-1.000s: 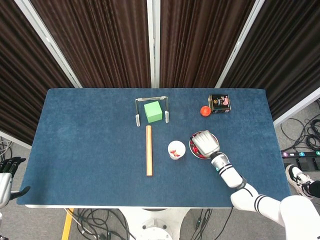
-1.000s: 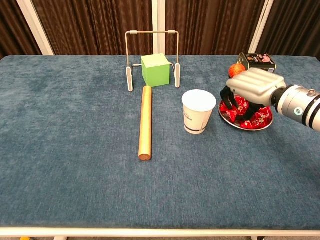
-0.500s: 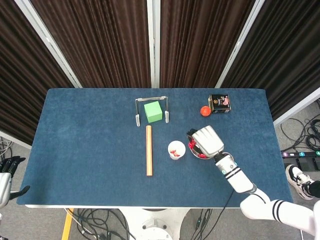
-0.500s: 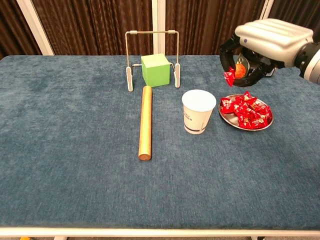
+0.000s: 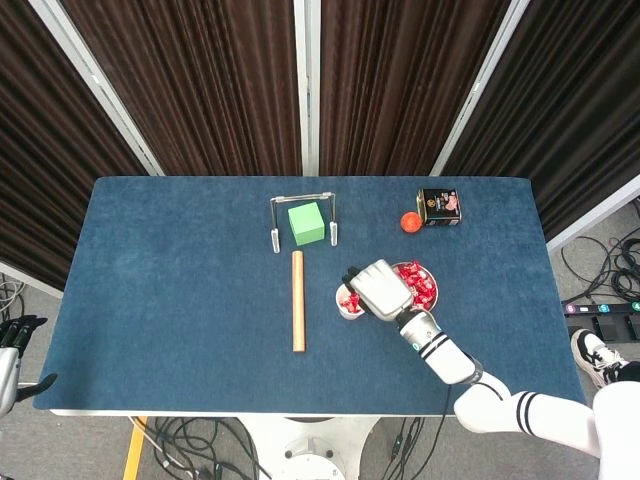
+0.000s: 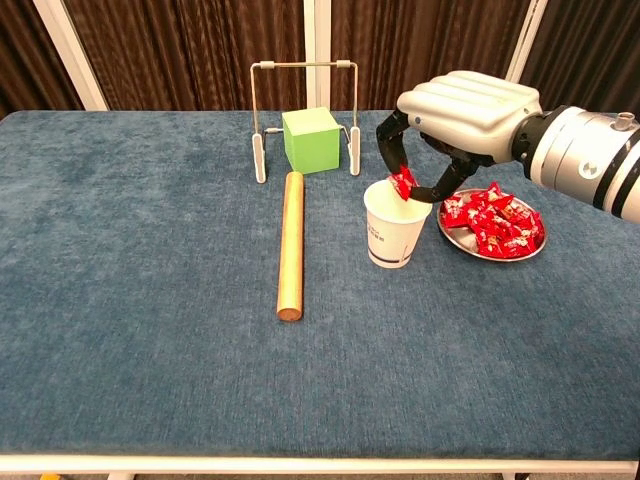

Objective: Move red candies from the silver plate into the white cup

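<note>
Holding one red candy [image 6: 403,183] pinched in its fingertips, our right hand [image 6: 455,110] hangs right over the mouth of the white cup [image 6: 396,225], candy just at the rim. We see more red candies [image 6: 493,218] piled on the silver plate [image 6: 483,249], just beside the hand on its outer side, near the cup but apart from it. Past the hand, toward the curtain, sit a small orange ball [image 5: 409,221] and a dark tin [image 5: 439,207]. On the hand's inner side lie a wooden rod [image 6: 290,243], a green cube [image 6: 311,139] and a wire frame [image 6: 305,113] around it, all on the blue bench [image 6: 150,300]. Our left hand [image 5: 12,345] shows only at the head view's edge, off the bench, fingers apart, holding nothing.
</note>
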Robot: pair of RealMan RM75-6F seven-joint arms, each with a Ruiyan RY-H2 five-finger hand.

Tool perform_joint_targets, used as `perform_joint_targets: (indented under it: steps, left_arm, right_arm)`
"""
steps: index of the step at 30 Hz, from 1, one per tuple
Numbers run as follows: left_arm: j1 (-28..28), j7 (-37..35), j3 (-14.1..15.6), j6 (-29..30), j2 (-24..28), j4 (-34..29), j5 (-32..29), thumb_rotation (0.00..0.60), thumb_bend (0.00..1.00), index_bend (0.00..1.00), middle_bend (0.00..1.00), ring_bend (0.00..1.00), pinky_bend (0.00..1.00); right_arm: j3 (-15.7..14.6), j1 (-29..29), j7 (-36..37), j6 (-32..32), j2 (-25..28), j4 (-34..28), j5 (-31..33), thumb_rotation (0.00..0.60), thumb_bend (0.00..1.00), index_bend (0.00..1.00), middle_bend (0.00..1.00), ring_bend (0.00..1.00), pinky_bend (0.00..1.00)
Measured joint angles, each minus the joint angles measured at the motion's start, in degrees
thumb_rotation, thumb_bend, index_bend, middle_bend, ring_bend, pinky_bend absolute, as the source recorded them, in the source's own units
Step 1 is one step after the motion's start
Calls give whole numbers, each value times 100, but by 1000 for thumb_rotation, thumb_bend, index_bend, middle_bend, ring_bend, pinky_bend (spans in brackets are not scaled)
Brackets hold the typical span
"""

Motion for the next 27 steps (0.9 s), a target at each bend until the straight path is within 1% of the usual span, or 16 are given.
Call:
perform_joint_targets:
  steps: [3, 5, 7, 11, 15, 19, 22, 27]
  left_arm:
    - [9, -12, -3, 9, -19, 36, -5, 600, 0, 267, 283, 197, 214]
    - [6, -1, -2, 14, -23, 34, 14, 600, 0, 267, 283, 197, 213]
    - [7, 3, 0, 18, -22, 27, 20, 600, 0, 267, 284, 197, 214]
    - [4, 19, -14, 37, -15, 7, 27, 600, 0, 267, 283, 197, 214]
    - [8, 9, -11, 59, -15, -1, 55, 600, 0, 267, 283, 197, 214]
    - [-23, 31, -3, 14, -23, -31, 82, 600, 0, 267, 283, 197, 214]
    - [-58, 58, -8, -15, -24, -93, 105, 600, 0, 267, 283, 197, 213]
    - [-93, 86, -11, -57, -4, -166, 116, 600, 0, 267, 284, 197, 214]
  right_arm:
    - [-14, 5, -124, -37, 10, -73, 109, 600, 294, 426, 376, 799, 1000]
    - [-17, 7, -173, -45, 27, -116, 149, 600, 257, 401, 358, 795, 1000]
    - [-9, 2, -196, -24, 50, -148, 175, 600, 193, 385, 349, 793, 1000]
    - [26, -33, -199, 72, 137, -206, 223, 600, 110, 377, 345, 793, 1000]
    - [60, -198, -131, 289, 380, -277, 302, 600, 101, 367, 362, 794, 1000]
    - [7, -462, -57, 411, 718, -275, 492, 600, 101, 378, 371, 795, 1000]
    - [-82, -609, -25, 373, 878, -157, 717, 600, 101, 379, 375, 797, 1000]
    - [-215, -725, 48, 115, 884, 230, 1007, 600, 106, 380, 375, 795, 1000]
